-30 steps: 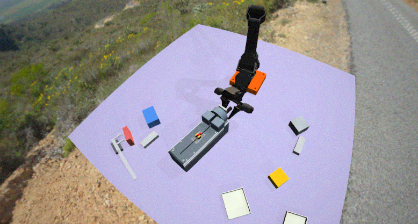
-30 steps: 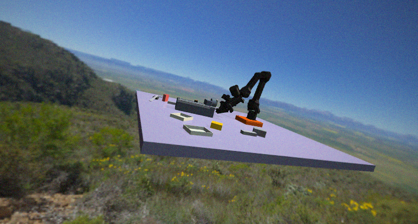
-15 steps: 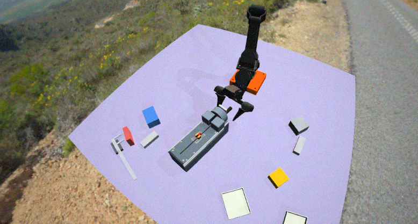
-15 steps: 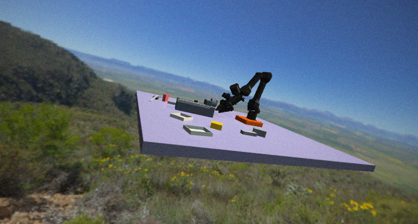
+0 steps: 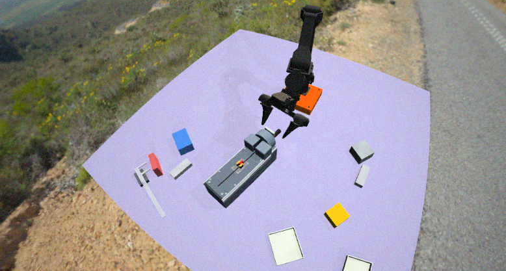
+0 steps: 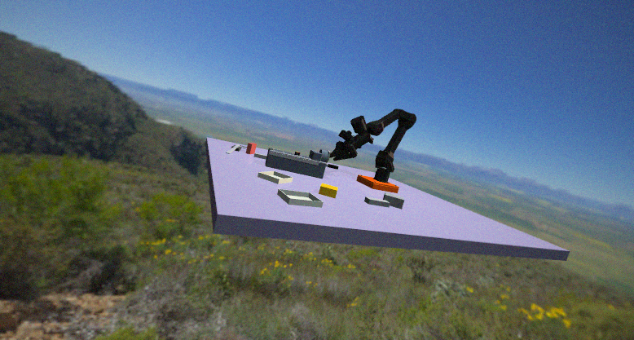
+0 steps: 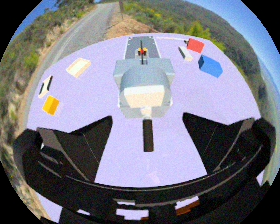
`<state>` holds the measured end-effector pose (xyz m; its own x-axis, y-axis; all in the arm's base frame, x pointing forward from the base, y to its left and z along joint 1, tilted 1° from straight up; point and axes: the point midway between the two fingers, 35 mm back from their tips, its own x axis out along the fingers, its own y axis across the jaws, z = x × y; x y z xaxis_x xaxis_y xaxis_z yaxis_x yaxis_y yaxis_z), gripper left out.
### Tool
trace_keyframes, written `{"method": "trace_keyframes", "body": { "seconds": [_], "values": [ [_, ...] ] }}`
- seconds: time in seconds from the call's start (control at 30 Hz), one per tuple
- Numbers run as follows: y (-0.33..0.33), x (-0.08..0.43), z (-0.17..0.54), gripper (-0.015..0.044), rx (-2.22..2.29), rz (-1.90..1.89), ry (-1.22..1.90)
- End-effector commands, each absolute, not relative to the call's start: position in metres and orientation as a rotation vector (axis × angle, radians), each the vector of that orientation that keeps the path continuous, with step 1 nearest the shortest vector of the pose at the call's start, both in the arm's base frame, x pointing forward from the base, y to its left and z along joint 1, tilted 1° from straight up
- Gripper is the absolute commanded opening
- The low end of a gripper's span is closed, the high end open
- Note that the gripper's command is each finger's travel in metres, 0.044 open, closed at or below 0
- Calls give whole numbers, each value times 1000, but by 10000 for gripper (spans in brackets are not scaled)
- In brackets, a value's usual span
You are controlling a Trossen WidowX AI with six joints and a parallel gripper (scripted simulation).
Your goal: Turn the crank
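The grey machine (image 5: 226, 184) (image 6: 295, 165) stands on the table, with a slot along its top. Its small red pointer (image 5: 241, 162) (image 7: 142, 51) sits at the brass zero marks in the top view and the wrist view; it is too small to tell whether it is exactly level. The dark crank handle (image 5: 278, 132) (image 6: 332, 165) (image 7: 148, 135) sticks out from the pale crank at the machine's end nearest the arm. My gripper (image 5: 272, 130) (image 7: 148, 117) is wide open and empty. In the wrist view the handle shows between the spread fingers, touching neither; the exterior view shows the gripper raised beside the crank end.
A blue block (image 5: 181, 140), a red block (image 5: 155, 164), a pale bar (image 5: 181, 168) and a caliper-like tool (image 5: 152, 195) lie beyond the machine. A yellow block (image 5: 337, 214), a grey block (image 5: 361, 151), another bar (image 5: 361, 175) and two shallow trays lie on its other side.
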<state>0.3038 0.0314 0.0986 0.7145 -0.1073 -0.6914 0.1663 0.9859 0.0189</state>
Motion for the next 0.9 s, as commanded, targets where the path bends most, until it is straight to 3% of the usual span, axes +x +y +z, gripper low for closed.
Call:
{"method": "trace_keyframes", "body": {
  "seconds": [0.0, 0.5, 0.87],
  "values": [
    [32, 308, 120, 440, 86, -149, 749],
    [30, 301, 198, 440, 86, -148, 745],
    [21, 358, 208, 440, 33, -70, 768]
  ]
}}
